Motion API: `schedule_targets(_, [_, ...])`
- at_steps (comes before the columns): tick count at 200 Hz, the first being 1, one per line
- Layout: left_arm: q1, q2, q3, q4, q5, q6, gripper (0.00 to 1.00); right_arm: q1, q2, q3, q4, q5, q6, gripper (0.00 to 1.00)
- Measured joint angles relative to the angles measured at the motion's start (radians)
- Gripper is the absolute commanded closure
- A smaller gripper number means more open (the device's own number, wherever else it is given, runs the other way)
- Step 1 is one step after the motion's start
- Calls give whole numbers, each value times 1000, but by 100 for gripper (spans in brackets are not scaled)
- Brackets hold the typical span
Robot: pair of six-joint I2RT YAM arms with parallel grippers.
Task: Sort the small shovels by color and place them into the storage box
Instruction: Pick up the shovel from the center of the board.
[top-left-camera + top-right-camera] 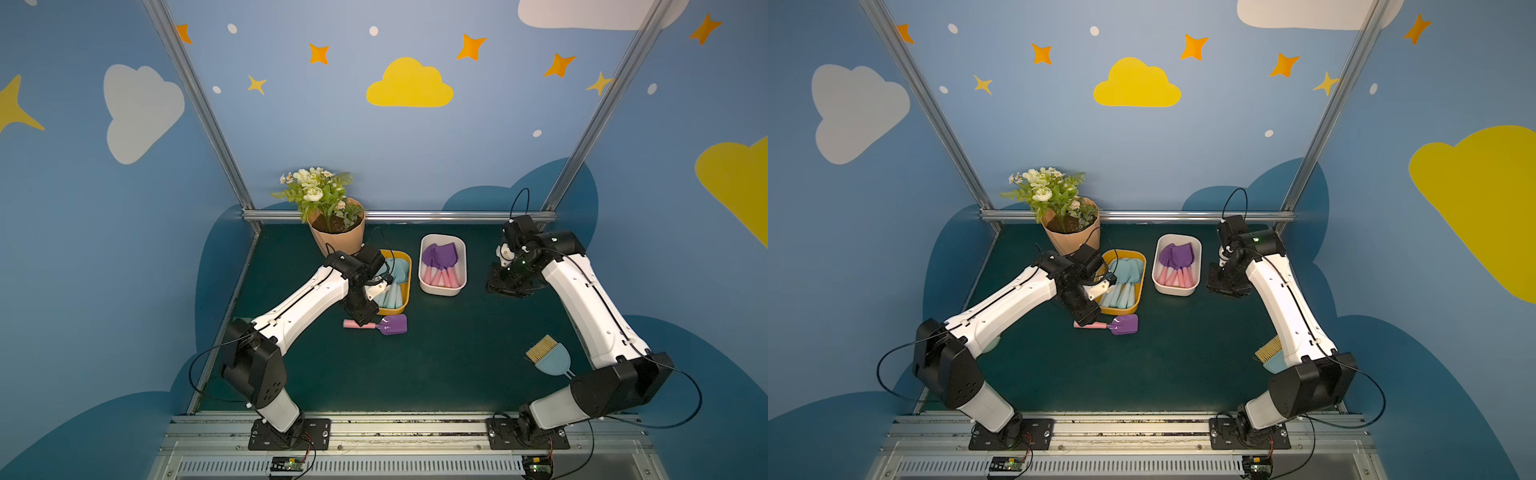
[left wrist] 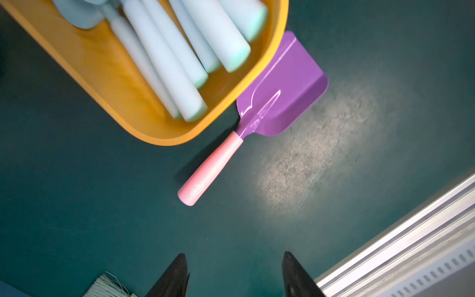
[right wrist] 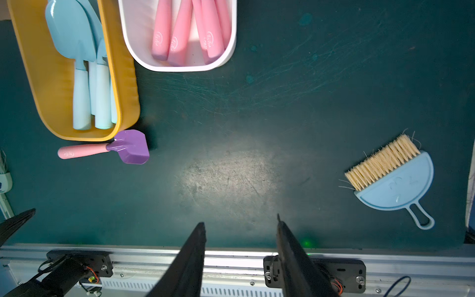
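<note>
Purple, pink-handled shovel [image 2: 257, 118] lies flat ahead of the left gripper's [image 2: 234, 254] parted, empty jaws, blade just beside the box [image 2: 159, 138] rim. Right gripper [image 3: 240, 219] jaws stand parted over open mat [image 3: 231, 115].

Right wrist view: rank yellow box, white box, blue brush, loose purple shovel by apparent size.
1. yellow box, though cropped by the frame edge.
2. white box, also cropped; only part shows.
3. blue brush.
4. loose purple shovel, about the brush's length but slimmer.
</note>
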State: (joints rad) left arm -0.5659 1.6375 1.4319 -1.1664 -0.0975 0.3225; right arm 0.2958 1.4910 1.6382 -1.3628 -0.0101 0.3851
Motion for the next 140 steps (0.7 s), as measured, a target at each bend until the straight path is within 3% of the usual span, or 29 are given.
schedule_targets(62, [14,-3,-185,79,-55,247,44,0,-83,-87,23,79,1,54])
schedule_targets(140, [99,84,-238,271,-77,345,44,-10,-85,-116,32,128,-35,53])
